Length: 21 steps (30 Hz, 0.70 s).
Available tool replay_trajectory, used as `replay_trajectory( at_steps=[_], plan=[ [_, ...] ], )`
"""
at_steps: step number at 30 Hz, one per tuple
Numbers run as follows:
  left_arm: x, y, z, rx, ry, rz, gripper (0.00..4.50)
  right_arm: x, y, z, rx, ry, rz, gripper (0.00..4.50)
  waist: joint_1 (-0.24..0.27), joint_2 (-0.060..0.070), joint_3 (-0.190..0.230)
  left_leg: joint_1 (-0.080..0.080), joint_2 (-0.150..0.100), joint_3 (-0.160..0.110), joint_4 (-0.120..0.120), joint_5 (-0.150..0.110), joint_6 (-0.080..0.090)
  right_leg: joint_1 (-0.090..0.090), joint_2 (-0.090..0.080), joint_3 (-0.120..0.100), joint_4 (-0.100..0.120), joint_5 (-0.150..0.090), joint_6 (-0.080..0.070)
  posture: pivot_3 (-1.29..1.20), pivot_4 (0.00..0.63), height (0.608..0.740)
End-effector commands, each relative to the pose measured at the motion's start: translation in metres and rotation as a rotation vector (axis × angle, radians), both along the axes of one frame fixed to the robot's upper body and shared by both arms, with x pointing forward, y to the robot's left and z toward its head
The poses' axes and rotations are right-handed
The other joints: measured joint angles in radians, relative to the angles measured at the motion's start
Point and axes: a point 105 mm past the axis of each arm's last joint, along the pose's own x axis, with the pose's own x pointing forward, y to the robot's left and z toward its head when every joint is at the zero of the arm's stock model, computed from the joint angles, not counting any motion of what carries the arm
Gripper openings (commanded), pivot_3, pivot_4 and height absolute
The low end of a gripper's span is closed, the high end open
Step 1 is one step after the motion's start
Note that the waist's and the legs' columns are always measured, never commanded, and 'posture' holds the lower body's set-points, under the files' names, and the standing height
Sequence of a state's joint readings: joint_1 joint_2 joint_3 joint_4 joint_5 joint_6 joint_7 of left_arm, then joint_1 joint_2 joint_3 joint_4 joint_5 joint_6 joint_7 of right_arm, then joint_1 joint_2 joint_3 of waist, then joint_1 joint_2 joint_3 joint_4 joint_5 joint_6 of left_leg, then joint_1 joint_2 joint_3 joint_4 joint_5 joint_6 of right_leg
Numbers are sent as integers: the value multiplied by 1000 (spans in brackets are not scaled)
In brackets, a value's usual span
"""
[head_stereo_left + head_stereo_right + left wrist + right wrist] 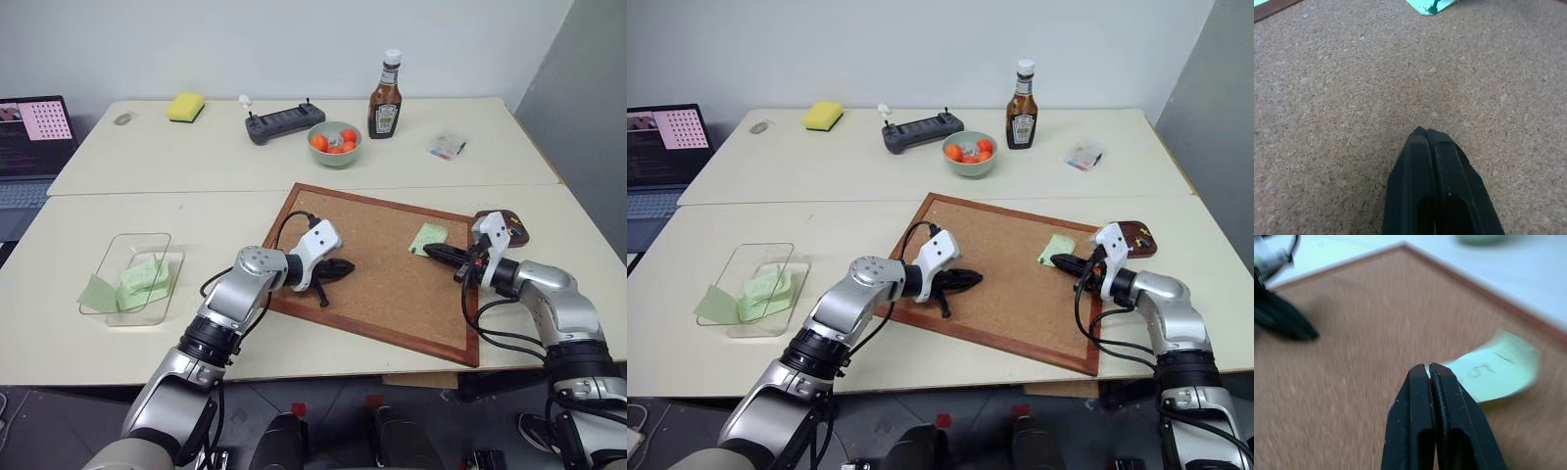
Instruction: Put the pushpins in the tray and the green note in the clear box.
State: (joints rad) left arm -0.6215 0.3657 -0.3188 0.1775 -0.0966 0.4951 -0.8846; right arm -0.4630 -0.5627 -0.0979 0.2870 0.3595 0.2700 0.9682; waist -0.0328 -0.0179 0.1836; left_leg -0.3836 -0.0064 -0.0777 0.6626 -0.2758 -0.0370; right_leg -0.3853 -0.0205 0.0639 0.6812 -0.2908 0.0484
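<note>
The green note (428,237) lies on the cork board (392,294) near its right end. A small dark green pin (1434,6) is stuck in one corner of it. My right gripper (433,251) hovers just over the note's near edge. It is shut, and a sliver of red, a pushpin (1428,374), shows between its tips. The dark brown tray (513,231), with small coloured bits in it, sits just right of the board, behind that hand. My left gripper (345,267) is shut and empty, low over mid-board. The clear box (118,257) at the left holds green slips.
Along the back of the table stand a laptop (34,132), a yellow sponge (185,106), a dark controller (284,123), a green bowl of orange fruit (334,143), a sauce bottle (385,96) and a small clear packet (447,147). Bare tabletop lies between the clear box and the board.
</note>
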Motion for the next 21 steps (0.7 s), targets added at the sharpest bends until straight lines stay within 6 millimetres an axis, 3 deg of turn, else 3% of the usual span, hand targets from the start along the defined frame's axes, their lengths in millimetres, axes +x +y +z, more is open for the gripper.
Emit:
replay_trajectory(
  at_steps=[1, 7, 13, 21],
  plan=[
    [1, 0, -3, 20, 3, 5, 0, 1, -2, 22, 27, -68, -20, 12, 0, 0, 0, 0, 0, 0, 0, 0, 0, 0, 0, 0, 0, 0, 0, 0, 150, 740],
    [1, 1, -3, 23, 6, 6, 0, 6, -10, 26, 39, -85, -75, 12, 0, 0, 0, 0, 0, 0, 0, 0, 0, 0, 0, 0, 0, 0, 0, 0, 150, 740],
    [0, 2, -6, 27, 13, 4, 0, 40, -66, 43, 86, -146, -499, 12, -1, 0, 0, 0, 0, 1, 0, 0, 0, 0, 0, 1, 0, 0, 0, 0, 150, 740],
    [-1, 2, -6, 28, 16, 2, 0, 57, -112, 25, 83, -28, -810, 12, 0, 0, 0, 0, 0, 1, 0, 0, 0, 0, 0, 1, 0, 0, 0, 0, 150, 740]
  ],
)
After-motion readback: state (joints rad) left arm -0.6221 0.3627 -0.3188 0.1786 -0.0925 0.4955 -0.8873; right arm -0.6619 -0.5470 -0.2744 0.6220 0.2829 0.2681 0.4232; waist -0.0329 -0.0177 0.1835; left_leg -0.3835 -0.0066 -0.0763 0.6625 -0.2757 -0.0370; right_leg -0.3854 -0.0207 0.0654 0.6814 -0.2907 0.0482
